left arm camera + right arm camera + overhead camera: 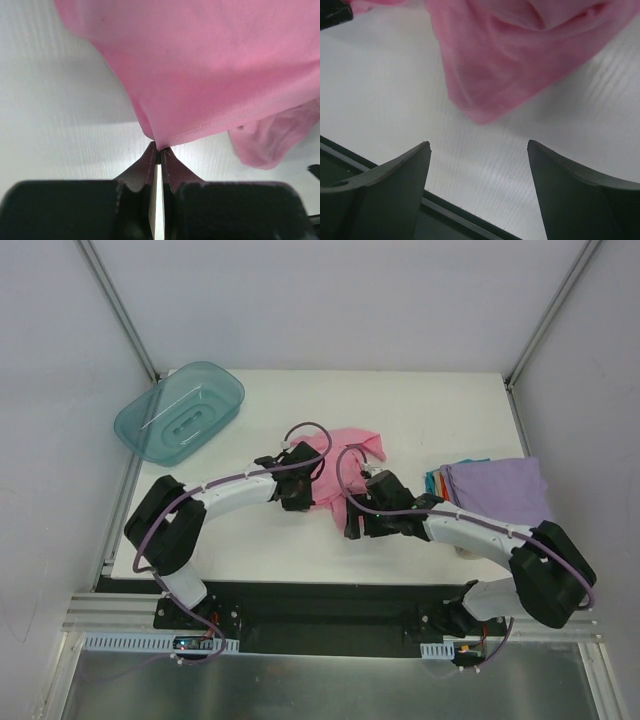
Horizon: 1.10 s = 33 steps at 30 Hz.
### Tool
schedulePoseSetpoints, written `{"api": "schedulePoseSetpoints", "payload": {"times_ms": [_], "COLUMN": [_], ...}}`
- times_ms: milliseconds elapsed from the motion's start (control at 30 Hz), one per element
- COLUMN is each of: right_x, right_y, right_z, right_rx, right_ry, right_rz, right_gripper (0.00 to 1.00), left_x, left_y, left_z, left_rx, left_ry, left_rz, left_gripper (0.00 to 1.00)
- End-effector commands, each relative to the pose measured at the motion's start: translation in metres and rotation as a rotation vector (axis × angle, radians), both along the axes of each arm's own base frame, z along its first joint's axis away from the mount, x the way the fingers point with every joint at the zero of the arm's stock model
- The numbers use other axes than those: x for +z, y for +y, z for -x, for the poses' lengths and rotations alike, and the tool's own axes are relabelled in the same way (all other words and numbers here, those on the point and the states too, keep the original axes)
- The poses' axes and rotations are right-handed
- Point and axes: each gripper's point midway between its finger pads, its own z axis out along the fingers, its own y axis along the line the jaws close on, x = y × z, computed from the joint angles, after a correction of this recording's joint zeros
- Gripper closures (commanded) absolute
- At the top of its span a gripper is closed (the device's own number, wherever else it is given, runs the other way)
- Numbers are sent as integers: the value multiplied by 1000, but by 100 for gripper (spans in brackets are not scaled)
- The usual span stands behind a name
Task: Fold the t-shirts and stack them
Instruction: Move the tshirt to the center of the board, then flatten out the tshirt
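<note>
Done: folded lavender-topped cloth stack, right side of white surface.
Remaining: crumpled bubblegum-pink cloth t-shirt, mid-surface, not yet folded.
Left pincer: clamped on its hem.
Right pincer: apart, empty.

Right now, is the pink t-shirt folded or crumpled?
Crumpled: the pink t-shirt lies in an uneven heap, hem pinched by the left gripper.

No readable text, brand, number or sign — nothing legible in any view
</note>
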Motion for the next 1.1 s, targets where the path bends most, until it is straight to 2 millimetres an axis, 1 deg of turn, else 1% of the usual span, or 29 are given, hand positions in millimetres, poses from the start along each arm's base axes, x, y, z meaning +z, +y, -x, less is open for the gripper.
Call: {"api": "schedulePoseSetpoints", "payload": {"times_ms": [0,33,67,133,200,233,300,333,367,400,433,500,533,567,600,633,667,700,733,767,800,833,867,900,933,967,1000,1033,1067], "right_x": [8,6,3,-5,-15,-16,-25,-27,-30,-34,-34,-34,-33,-32,-26,-21,-6,4,15,40,54,68,94,112,127,151,173,188,210], "right_y": [36,39,39,44,43,43,39,37,30,28,23,15,13,9,8,4,3,1,-11,-16,-22,-34,-44,-50,-59,-74,-81,-95,-107], "right_z": [-12,-12,-16,-16,-17,-18,-16,-16,-18,-16,-16,-21,-22,-25,-27,-30,-33,-35,-40,-45,-49,-52,-56,-60,-63,-65,-68,-69,-68], "right_rx": [38,42,25,33,15,7,-7,-16,-38,-49,-63,-105,-118,-134,-145,-154,-163,-166,-180,-203,-221,-230,-268,-287,-309,-346,-375,-417,-437], "right_ry": [-41,-34,-46,-37,-22,-21,-14,-15,-22,-20,-22,-49,-59,-76,-95,-118,-153,-182,-231,-287,-323,-369,-420,-455,-494,-557,-604,-644,-693], "right_rz": [-12,-7,19,43,79,87,134,150,190,212,235,272,278,291,285,293,266,261,292,260,256,280,235,211,205,184,169,183,168], "right_gripper": [23,27,29,32,36,38,41,45,46,51,61,72,85,93,98,99,99,99,99,99,99,99,99,99,99,99,99,99,99], "left_x": [20,23,23,25,26,25,25,24,24,24,25,26,27,29,32,36,39,50,57,63,81,91,102,126,138,152,178,191,205], "left_y": [14,17,19,21,23,25,27,28,29,30,29,31,32,33,34,35,37,38,42,47,51,55,62,67,72,77,87,93,99], "left_z": [-4,-5,-6,-6,-7,-6,-7,-7,-8,-9,-8,-9,-11,-12,-13,-15,-17,-19,-22,-25,-28,-30,-35,-35,-36,-37,-37,-36,-35], "left_rx": [60,72,78,89,97,100,109,112,115,123,118,124,127,131,131,135,140,141,152,163,168,177,197,203,217,232,258,271,285], "left_ry": [-70,-77,-79,-83,-76,-72,-71,-70,-68,-65,-61,-65,-72,-77,-86,-90,-97,-124,-145,-172,-225,-260,-306,-370,-410,-453,-535,-574,-615], "left_rz": [-1,5,5,11,22,22,23,19,22,25,34,34,30,33,39,52,57,74,81,76,93,99,91,119,128,133,149,154,165], "left_gripper": [100,100,100,100,100,100,100,100,100,100,100,100,100,100,100,100,100,100,100,100,100,100,100,100,100,100,100,100,100]}}
